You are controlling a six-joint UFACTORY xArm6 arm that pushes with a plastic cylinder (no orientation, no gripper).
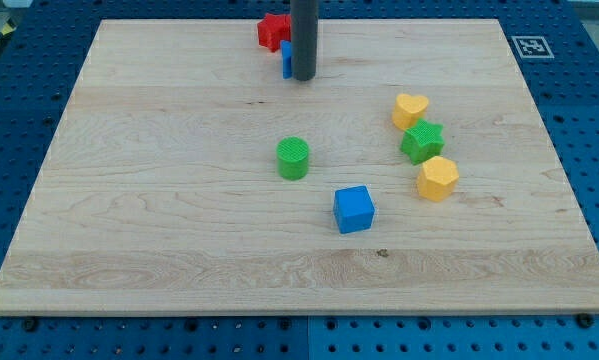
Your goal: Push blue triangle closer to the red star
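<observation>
The red star [272,30] lies near the top edge of the wooden board, a little left of centre. The blue triangle [287,59] sits just below and to the right of it, touching or nearly touching; only a thin sliver of it shows at the rod's left side. My tip [303,77] stands directly right of the blue triangle and hides most of it. The dark rod runs up out of the view's top.
A green cylinder [293,158] is at the board's centre. A blue cube [354,209] lies below it to the right. On the right stand a yellow heart [410,109], a green star [422,141] and a yellow hexagon-like block [437,178], close together. The board [129,200] lies on a blue pegboard.
</observation>
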